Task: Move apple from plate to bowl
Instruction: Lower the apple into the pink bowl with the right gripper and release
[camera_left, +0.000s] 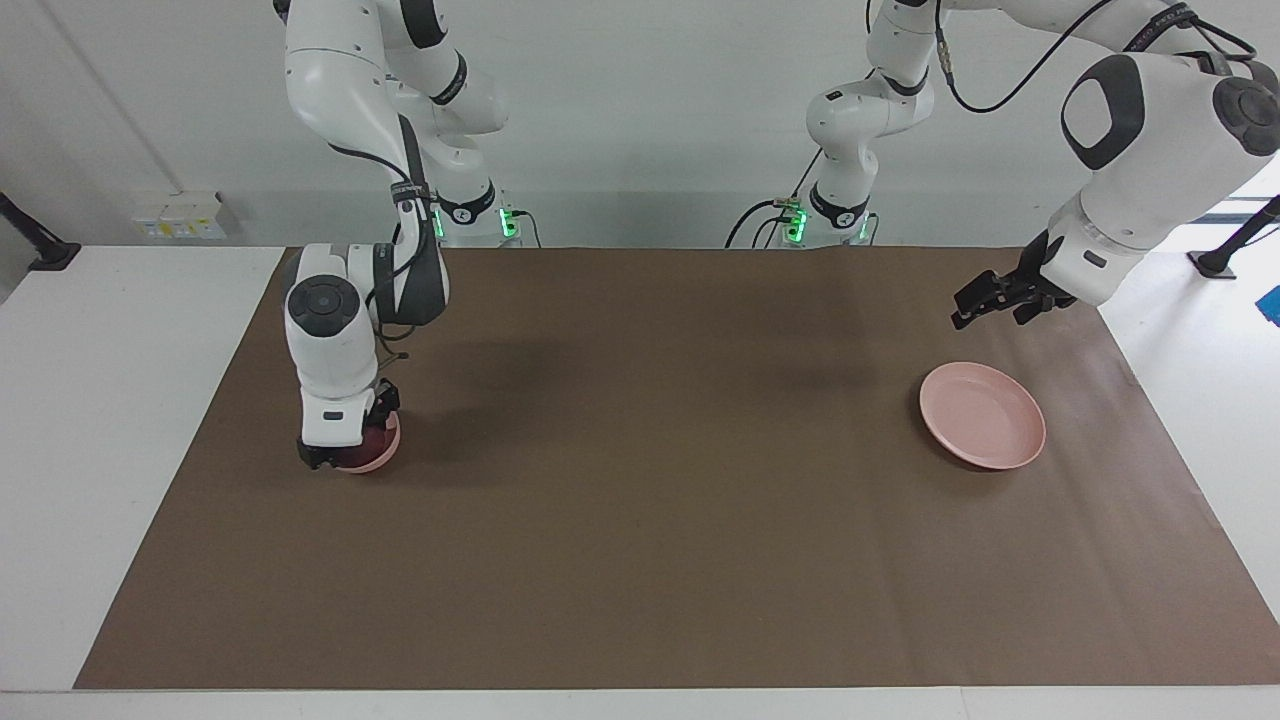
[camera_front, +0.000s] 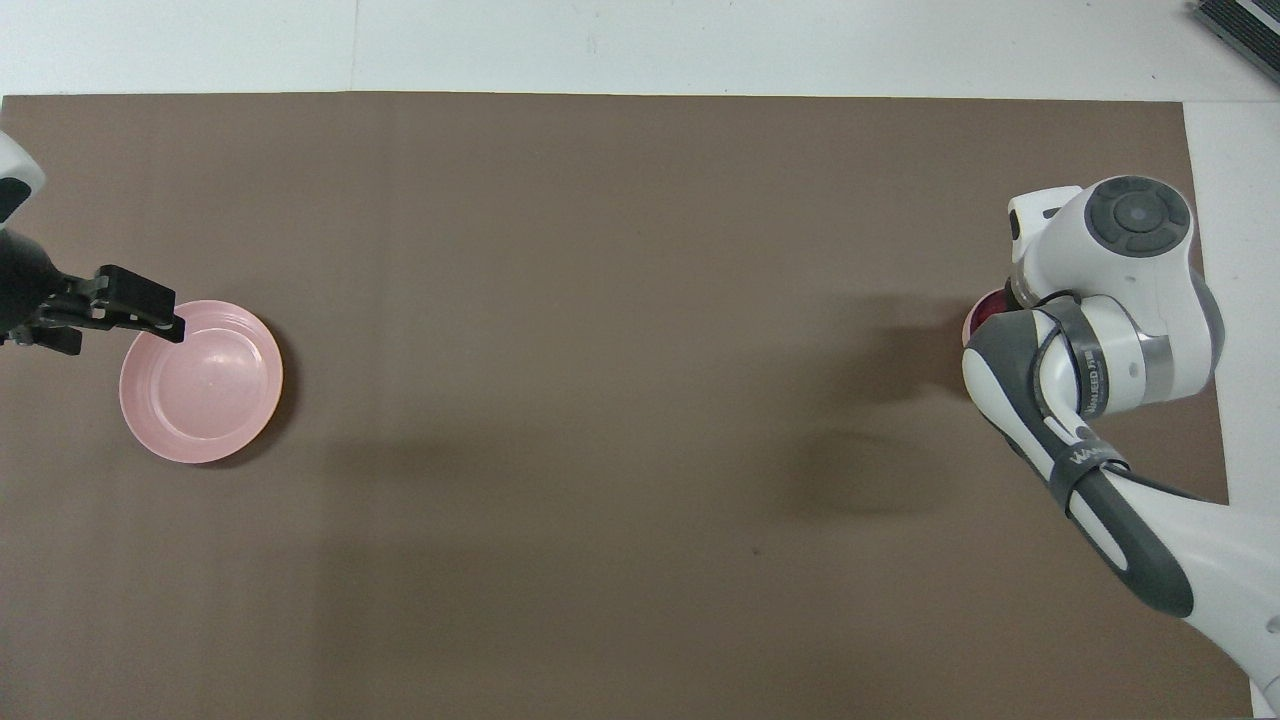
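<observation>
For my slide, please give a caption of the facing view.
Right gripper lowers the apple into the bowl; left gripper hangs above the empty plate.

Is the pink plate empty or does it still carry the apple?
Empty. The plate shows only bare pink surface in both views; a dark red apple peeks out at the bowl, under the right gripper.

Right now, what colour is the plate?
Plain pink plate, with nothing on it; clearest in the overhead view.
</observation>
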